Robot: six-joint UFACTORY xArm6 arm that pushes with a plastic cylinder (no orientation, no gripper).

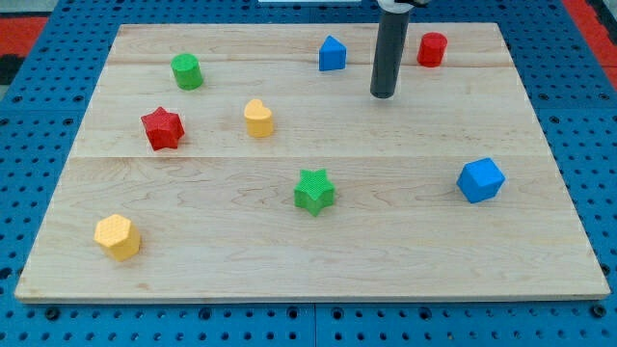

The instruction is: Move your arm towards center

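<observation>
My tip (384, 95) is at the lower end of a dark rod that comes down from the view's top. It rests on the wooden board (405, 241) in the upper middle-right. It sits between the blue house-shaped block (332, 53) to its upper left and the red cylinder (432, 48) to its upper right, touching neither. The green star (313, 190) lies below and left of my tip, near the board's middle.
A green cylinder (187, 71) is at upper left, a red star (162, 127) and a yellow heart (258, 118) at left. A yellow hexagon (118, 236) is at lower left. A blue cube (480, 179) is at right. Blue pegboard surrounds the board.
</observation>
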